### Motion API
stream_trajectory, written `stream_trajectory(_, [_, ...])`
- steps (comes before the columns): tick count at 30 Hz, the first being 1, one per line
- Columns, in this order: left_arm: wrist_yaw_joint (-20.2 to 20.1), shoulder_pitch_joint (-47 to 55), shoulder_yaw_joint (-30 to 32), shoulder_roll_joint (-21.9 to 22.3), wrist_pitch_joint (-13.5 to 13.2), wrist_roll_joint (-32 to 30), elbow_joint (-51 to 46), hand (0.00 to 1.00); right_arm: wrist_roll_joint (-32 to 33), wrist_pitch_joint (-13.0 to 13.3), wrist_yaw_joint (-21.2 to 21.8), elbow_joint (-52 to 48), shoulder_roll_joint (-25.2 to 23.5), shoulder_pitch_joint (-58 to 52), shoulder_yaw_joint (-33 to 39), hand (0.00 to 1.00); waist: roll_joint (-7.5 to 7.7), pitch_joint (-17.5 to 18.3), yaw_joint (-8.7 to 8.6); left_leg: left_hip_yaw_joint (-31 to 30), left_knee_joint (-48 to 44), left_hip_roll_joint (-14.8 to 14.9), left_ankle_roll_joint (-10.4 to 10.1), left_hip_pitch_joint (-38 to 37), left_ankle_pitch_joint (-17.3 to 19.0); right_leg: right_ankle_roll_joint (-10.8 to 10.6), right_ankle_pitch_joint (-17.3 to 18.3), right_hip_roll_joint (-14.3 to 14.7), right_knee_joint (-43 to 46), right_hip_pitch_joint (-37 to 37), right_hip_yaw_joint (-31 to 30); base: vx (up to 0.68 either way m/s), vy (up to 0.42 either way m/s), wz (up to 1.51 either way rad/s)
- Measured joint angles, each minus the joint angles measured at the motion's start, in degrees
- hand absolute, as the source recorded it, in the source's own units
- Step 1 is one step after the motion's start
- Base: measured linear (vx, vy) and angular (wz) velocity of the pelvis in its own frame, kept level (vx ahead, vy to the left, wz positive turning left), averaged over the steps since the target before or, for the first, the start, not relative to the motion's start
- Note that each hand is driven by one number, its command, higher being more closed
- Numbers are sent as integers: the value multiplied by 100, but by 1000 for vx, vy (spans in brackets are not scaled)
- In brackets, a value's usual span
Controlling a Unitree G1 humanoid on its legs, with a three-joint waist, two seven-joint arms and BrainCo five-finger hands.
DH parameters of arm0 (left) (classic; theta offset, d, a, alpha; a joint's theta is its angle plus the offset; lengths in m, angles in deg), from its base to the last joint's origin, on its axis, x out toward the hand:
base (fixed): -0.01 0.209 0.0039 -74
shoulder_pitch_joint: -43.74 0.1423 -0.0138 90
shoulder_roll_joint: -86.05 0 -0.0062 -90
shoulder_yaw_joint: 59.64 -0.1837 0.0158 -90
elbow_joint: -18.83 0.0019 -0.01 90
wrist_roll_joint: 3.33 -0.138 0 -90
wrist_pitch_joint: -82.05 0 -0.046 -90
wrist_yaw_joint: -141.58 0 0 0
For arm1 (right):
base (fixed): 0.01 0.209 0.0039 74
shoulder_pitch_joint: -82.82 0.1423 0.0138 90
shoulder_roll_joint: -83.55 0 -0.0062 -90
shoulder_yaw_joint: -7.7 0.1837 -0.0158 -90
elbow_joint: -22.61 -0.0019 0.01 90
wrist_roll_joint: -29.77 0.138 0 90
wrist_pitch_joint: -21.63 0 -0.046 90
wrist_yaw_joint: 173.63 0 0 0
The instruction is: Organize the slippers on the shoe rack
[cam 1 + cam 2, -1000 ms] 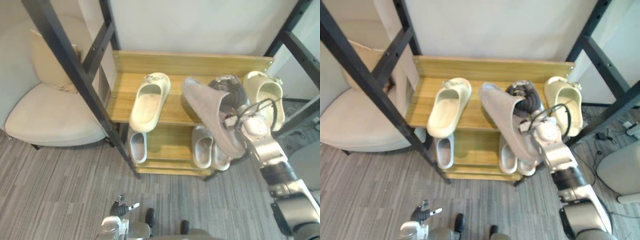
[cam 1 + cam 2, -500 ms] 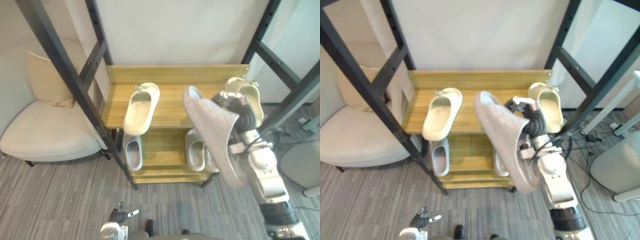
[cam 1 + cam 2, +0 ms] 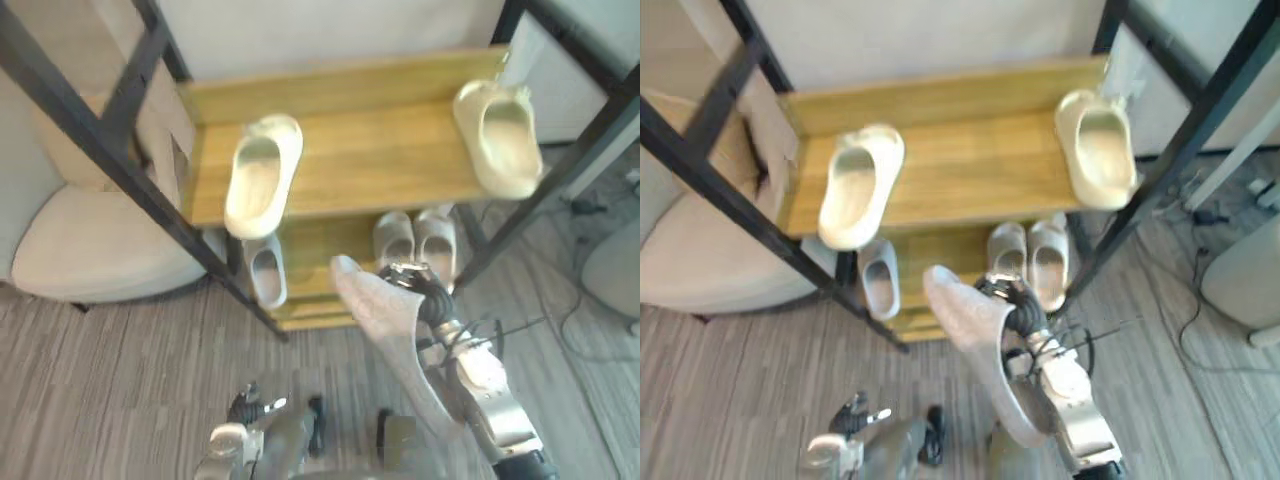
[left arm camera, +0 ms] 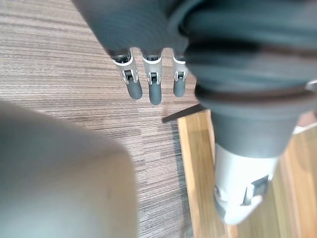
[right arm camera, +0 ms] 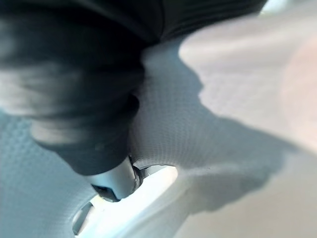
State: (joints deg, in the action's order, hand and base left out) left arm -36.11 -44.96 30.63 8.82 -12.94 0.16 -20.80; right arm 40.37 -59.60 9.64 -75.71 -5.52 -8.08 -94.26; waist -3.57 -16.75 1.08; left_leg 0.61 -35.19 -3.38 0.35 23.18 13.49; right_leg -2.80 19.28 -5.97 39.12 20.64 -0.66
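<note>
The left hand (image 4: pixel 150 85) hangs with its dark-tipped fingers (image 4: pixel 132 85) straight and slack above the grey striped floor (image 4: pixel 74 64). Its thumb (image 4: pixel 241 191) lies over a light wooden board (image 4: pixel 195 168).

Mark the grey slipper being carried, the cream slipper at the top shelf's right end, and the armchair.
grey slipper (image 3: pixel 378 322): left eye view, middle of its broad face.
cream slipper (image 3: pixel 503 145): left eye view, its footbed.
armchair (image 3: pixel 90 250): left eye view, seat cushion.
</note>
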Motion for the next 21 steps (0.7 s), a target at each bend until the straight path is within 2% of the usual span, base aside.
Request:
stream_trajectory(1, [-2,-26,-3,2,-41,79,-84,0,-106,-4,-90,-10,-68,108,3,100,35,-92,18,6,-374,37,-14,296,160,-18,178,4,373,293,14,-182,-17,0])
stream_trajectory(6, [8,-309,114,46,-108,301,-465,0,-190,22,-464,-304,-111,533,124,100,-47,-437,120,-10,-1690,159,-32,1419,552,29,556,4,1625,1319,119,-145,-5,0])
stream_trajectory(9, [30,-588,337,101,-177,456,-808,0,-358,26,-807,-205,-118,1123,292,100,-26,-699,254,-119,-2553,181,-69,2270,761,88,804,-2,2484,2100,185,-151,-18,10])
stream_trajectory(13, [221,-754,575,53,-199,562,-932,0,-466,26,-1130,-48,-135,1653,385,100,-11,-894,404,-146,-3343,190,-94,2928,1006,100,1082,-7,3303,2745,188,-109,-23,4])
stream_trajectory(17, [473,-707,721,-56,89,557,-403,0,-710,22,-1527,194,-124,2147,625,100,37,-1172,539,-231,-4026,197,-193,3574,1172,157,1346,-8,3995,3337,226,-67,-29,7])
stream_trajectory(21, [532,-559,711,65,168,559,-373,0,-1082,-37,-1883,661,-75,2675,740,100,46,-1252,697,-288,-4499,192,-233,4076,1289,243,1501,-17,4493,3795,261,-31,-35,6])
